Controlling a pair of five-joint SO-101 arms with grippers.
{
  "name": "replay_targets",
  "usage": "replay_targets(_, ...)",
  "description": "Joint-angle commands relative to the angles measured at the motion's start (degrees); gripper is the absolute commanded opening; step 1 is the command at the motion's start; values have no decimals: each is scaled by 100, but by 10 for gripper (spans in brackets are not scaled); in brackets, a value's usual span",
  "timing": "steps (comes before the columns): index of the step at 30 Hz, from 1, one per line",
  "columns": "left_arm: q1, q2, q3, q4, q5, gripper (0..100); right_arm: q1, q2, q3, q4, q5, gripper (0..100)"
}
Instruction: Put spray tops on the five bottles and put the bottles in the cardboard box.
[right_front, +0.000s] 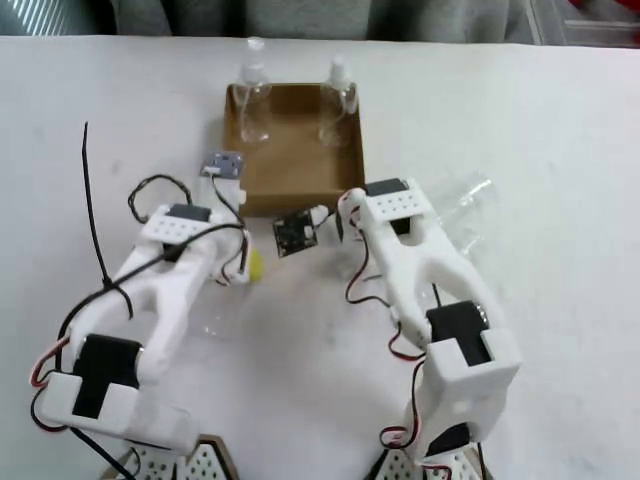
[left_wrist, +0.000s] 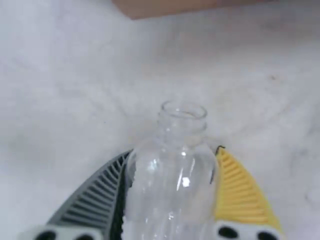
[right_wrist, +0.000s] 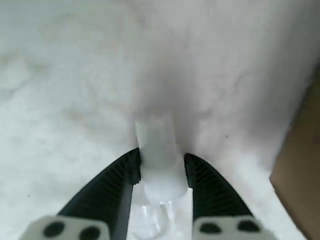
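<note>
My left gripper is closed on the bottle, whose open neck points out beyond the jaws, while my right gripper, near on its right side, holds the spray top lengthwise.

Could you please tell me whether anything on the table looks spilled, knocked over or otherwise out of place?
Nothing stands out. Two capped bottles stand upright in the cardboard box; the left pincer holds an uncapped bottle, the right pincer a spray top. No spill shows.
</note>
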Motion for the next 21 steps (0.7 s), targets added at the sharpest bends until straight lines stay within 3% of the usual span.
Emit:
replay_targets(1,57,-277,-53,-105,-70,20,31,-57,-492,4,-651,27)
replay_targets(4,57,-277,-53,-105,-70,20,48,-57,-1081,382,-1301,16)
replay_targets(17,57,-286,-44,-105,-70,20,189,-57,-4475,3257,-5380,16)
replay_targets(21,57,-286,-35,-105,-70,20,207,-57,-4985,3723,-6497,16)
